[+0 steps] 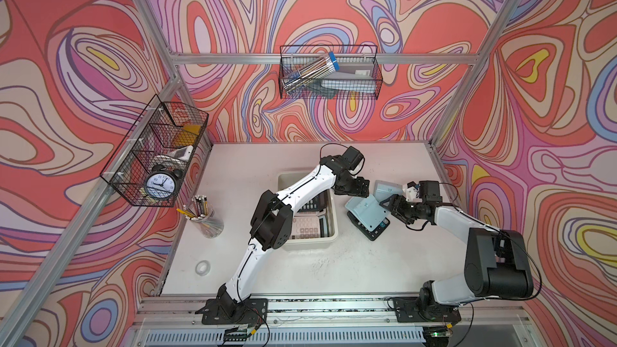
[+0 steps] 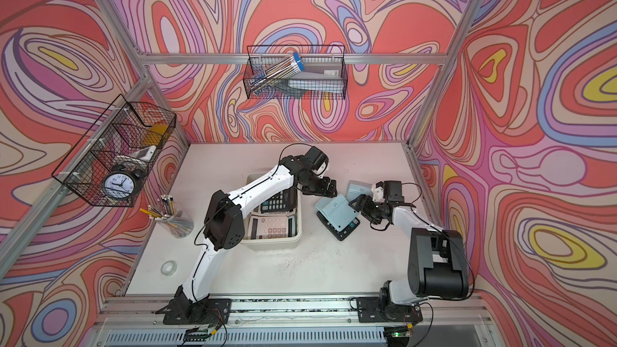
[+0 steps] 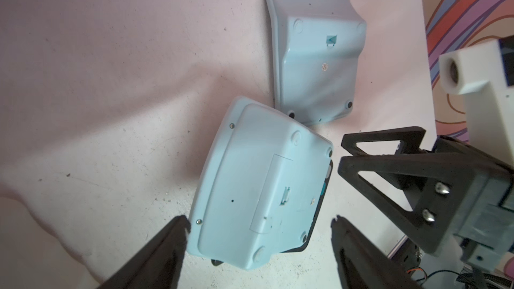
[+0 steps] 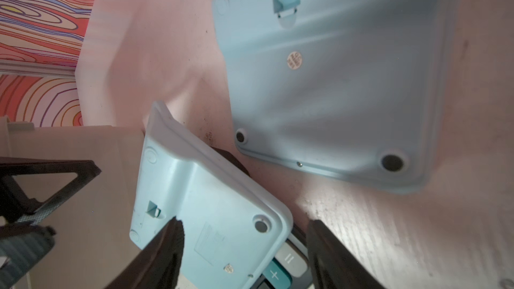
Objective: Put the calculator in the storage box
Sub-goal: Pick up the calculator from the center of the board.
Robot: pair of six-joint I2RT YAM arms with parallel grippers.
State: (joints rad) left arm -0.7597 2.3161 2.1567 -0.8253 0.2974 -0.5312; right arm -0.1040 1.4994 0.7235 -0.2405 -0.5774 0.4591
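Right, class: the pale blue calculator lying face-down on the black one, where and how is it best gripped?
Probably across two opposite edges, from above. The pale blue calculator rests back-up, tilted on the black calculator, so its edges are exposed; the open left gripper flanks it.

Swirl-patterned red and lilac walls (image 1: 334,11), aluminium frame rails (image 1: 233,58), scuffed white tabletop (image 1: 334,268).

Both arms are the same build: left arm (image 1: 300,188) and right arm (image 1: 450,221) have white tapered link shells, chunky black joint housings (image 1: 497,262) and black base plates (image 1: 257,305). Thin black cables (image 1: 329,145) loop loose near the wrists. Right gripper (image 3: 342,152): black fingers (image 3: 389,162) with triangular cut-outs, two bright screws (image 3: 441,188), white camera block (image 3: 470,68).
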